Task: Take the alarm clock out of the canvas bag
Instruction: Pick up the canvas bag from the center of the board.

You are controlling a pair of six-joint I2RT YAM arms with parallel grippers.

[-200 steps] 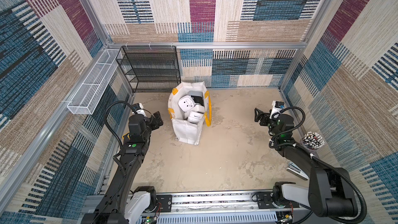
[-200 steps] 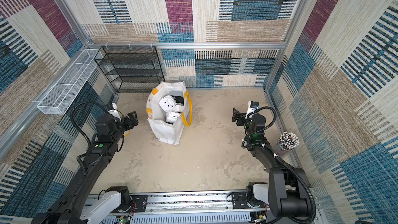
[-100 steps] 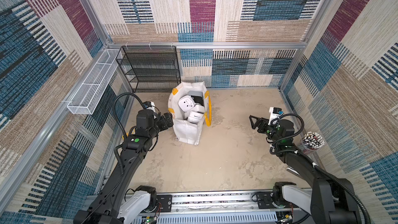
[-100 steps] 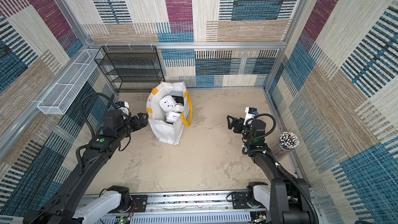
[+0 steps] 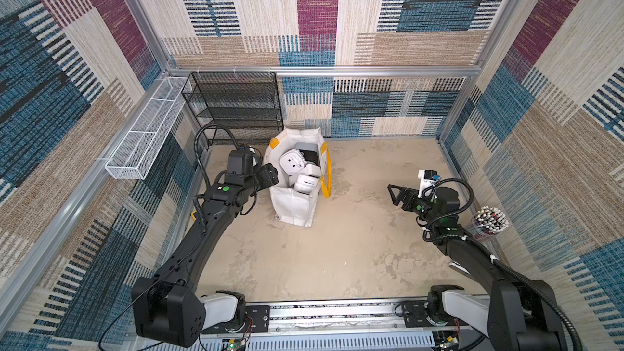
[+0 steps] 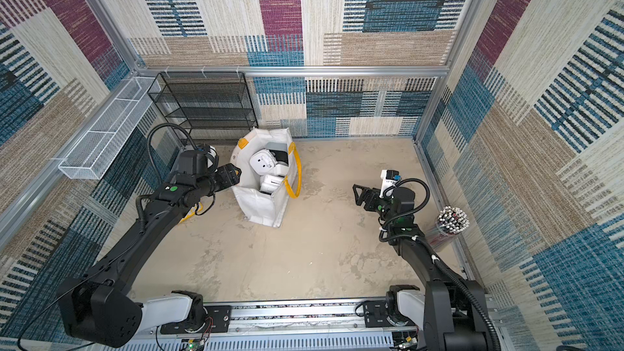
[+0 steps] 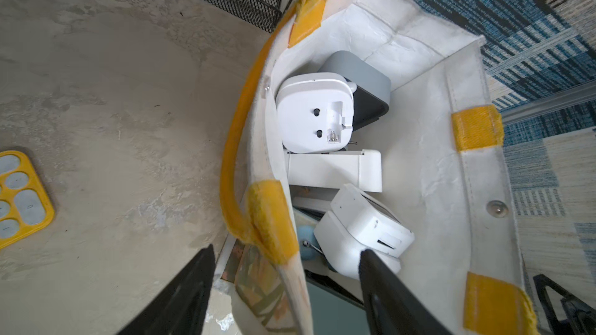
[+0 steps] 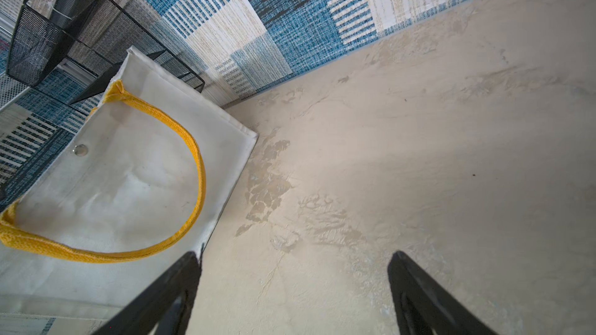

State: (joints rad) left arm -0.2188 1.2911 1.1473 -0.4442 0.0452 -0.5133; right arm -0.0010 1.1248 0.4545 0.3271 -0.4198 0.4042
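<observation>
The white canvas bag point(image 5: 297, 204) with yellow handles stands open near the back left of the floor. Inside lies a white rounded alarm clock point(image 7: 314, 114), back side up, its battery bay showing. Around it are a grey box point(image 7: 358, 72), a white bar point(image 7: 335, 169) and another white boxy clock point(image 7: 364, 230). My left gripper point(image 7: 286, 251) is open and straddles the bag's near rim, one finger outside and one inside, with gaps on both sides of the fabric. My right gripper point(image 8: 295, 253) hangs open and empty above the bare floor, to the right of the bag point(image 8: 129, 172).
A black mesh shelf point(image 5: 236, 106) stands against the back wall right behind the bag. A white wire basket point(image 5: 145, 136) hangs on the left wall. A cup of pens point(image 5: 489, 222) stands at the right wall. A yellow tray point(image 7: 19, 194) lies on the floor under my left arm.
My left arm has reached right to the bag, so its gripper now straddles the rim with jaws slightly narrower. My right arm has drawn back and down toward the front.
</observation>
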